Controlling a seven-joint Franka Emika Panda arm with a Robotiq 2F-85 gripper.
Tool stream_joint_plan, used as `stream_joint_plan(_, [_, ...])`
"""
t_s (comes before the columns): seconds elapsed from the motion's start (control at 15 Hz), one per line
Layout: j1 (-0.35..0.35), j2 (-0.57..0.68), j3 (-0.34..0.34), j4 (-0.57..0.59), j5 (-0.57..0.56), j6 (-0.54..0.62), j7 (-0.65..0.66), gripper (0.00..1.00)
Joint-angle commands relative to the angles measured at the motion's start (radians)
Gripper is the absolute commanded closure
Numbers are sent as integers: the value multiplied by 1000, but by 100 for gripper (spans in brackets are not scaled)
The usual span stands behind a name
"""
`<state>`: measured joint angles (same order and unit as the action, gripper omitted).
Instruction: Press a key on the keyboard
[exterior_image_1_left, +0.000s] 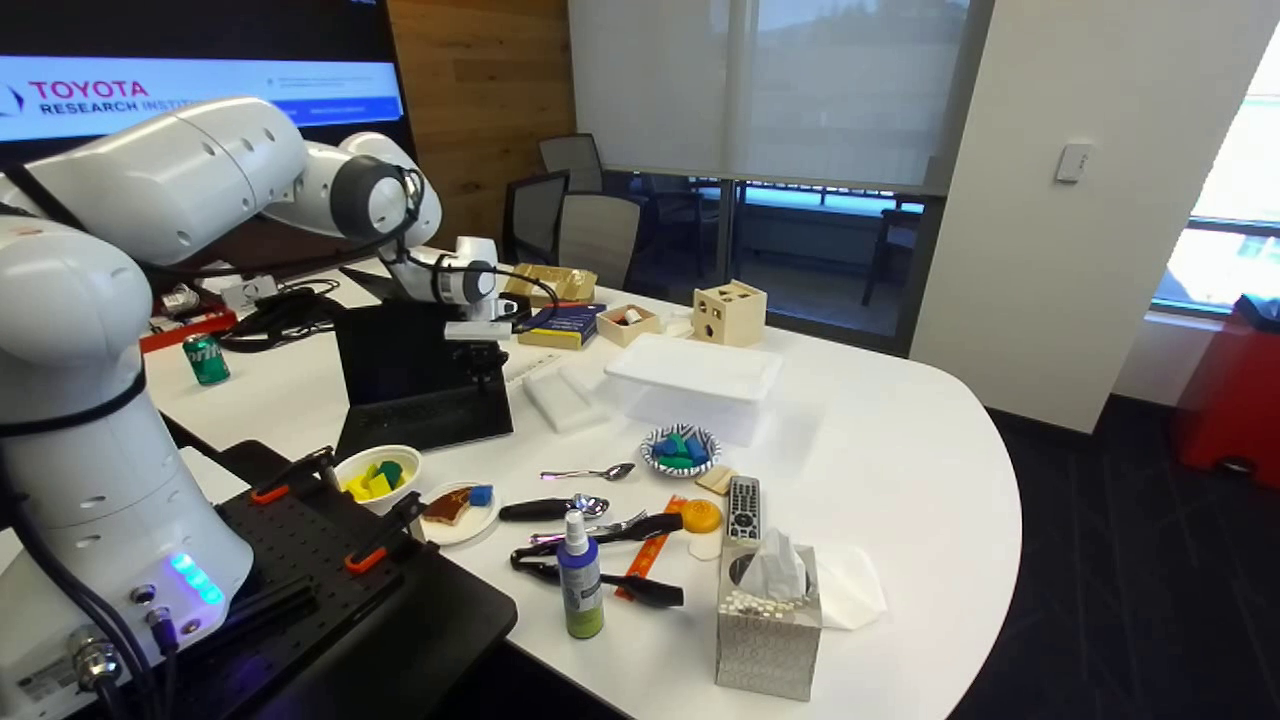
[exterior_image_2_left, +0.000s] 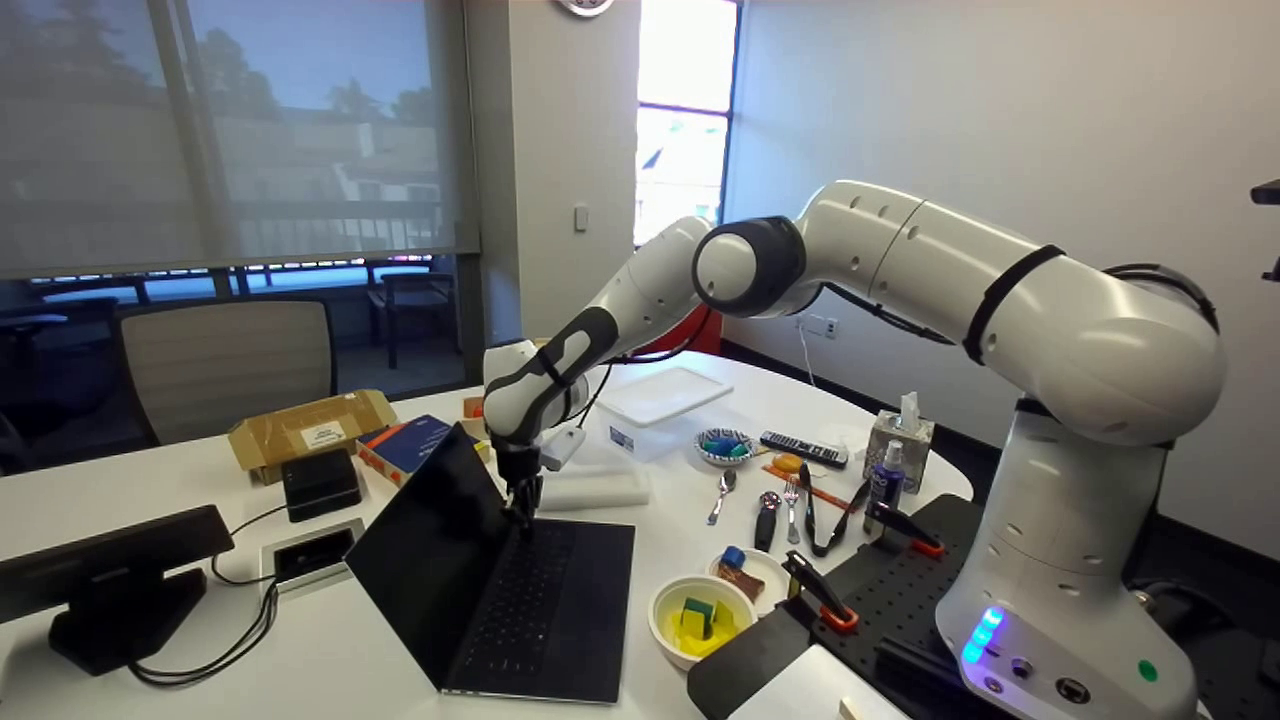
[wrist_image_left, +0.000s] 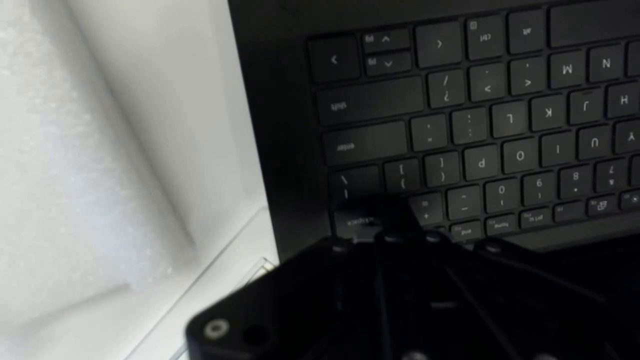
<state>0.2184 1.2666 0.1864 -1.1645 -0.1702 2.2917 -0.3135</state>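
the gripper (wrist_image_left: 381, 204) looked clenched, its fingertips (wrist_image_left: 397, 215) merged into one dark, blunt shape with nothing seen between them. it pointed down at a corner of the laptop's keyboard (wrist_image_left: 520, 125), partly covering the backspace key (wrist_image_left: 350, 224) in the wrist view, with the backslash key (wrist_image_left: 356, 180) and the plus key (wrist_image_left: 426, 207) adjoining; whether it touched a key or hung just above, i could not tell in that shadow. because the tip seemed about as broad as a key, a slightly sideways descent could have pressed two at once or met only the gap. pushing too deep was the worse risk: stiff fingers could have jammed a key or shoved the laptop (exterior_image_2_left: 590, 610) along the table (exterior_image_2_left: 300, 660). the screen (exterior_image_2_left: 430, 560) stood tilted back close to the gripper, so a drift that way might have knocked it. farther out, a white foam-like slab (exterior_image_2_left: 600, 487) lay beside the laptop, probably safe.
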Motion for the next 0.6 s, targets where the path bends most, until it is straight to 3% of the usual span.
stream_joint_plan(0.0, [0,53,10,94,22,-61,-37,100])
stream_joint_plan(0.53, [-46,-113,11,-74,22,-59,35,100])
